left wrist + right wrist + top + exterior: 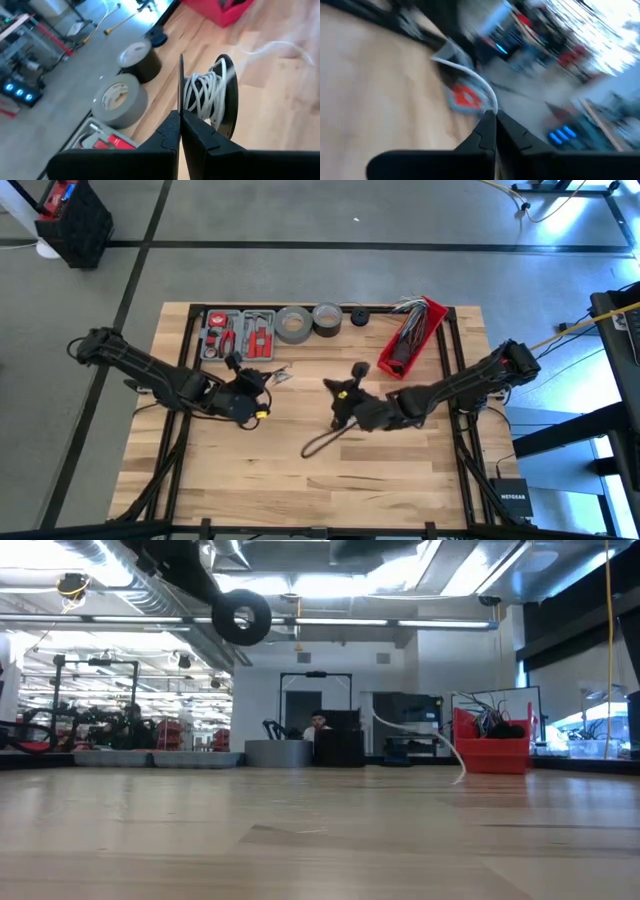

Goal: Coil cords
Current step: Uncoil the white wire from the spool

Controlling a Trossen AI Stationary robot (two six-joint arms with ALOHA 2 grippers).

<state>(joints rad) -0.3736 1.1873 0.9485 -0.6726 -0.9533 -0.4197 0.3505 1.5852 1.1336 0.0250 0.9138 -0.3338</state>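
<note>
The cord is a thin white cable, partly wound on a small black spool (207, 97) with two round discs. In the low view one black disc (241, 616) hangs high above the table. My left gripper (260, 378) holds the spool at mid-table left, shut. A free stretch of white cord (440, 745) arcs down toward the table in front of the red bin. My right gripper (336, 388), at mid-table, is shut on that white cord (470, 80). A thin loop (320, 442) hangs above the wood nearer the front edge. My left gripper pinches the rim of the spool's nearer thin disc (179, 102) between its two fingers, coming at it edge-on and slanting slightly down. The spool is lifted clear of the table, its wound cord (202, 95) beside the fingertips. My right gripper pinches the white cord (491, 107) between its fingertips. The fingers point nearly level toward the table's far left. From them the cord curves away in a slack arc; the view is blurred.
Along the far edge stand a grey tool tray with red tools (236, 335), two tape rolls (293, 324) (327, 315) and a small black roll (360, 317). A red bin (412, 338) of wires sits at far right. Bare wood lies toward the front edge.
</note>
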